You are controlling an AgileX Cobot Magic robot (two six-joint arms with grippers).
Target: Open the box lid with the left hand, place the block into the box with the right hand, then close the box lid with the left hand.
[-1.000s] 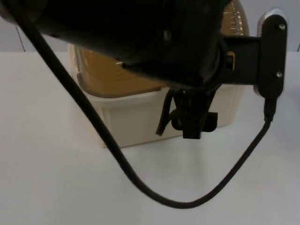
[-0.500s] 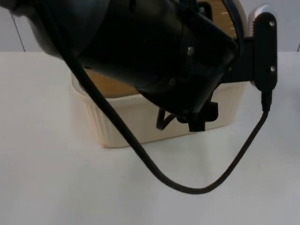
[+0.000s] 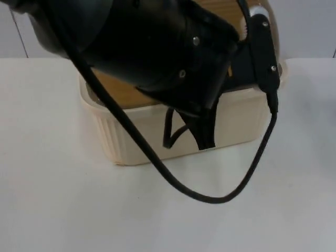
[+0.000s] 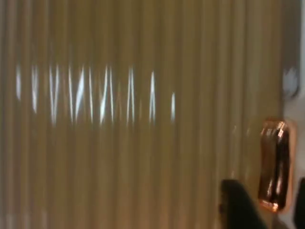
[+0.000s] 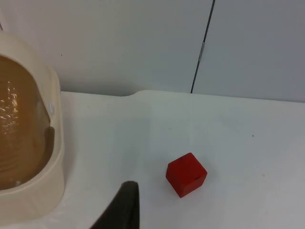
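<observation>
Red block (image 5: 186, 174) lies on the white table (image 5: 248, 157), just beside the cream box (image 3: 157, 134), ahead of the waiting right gripper; left gripper is over the box, both grips indeterminate

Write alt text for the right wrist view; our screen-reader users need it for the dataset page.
A red block sits on the white table, apart from a cream box with an amber lid. A grey partition wall stands behind.
</observation>
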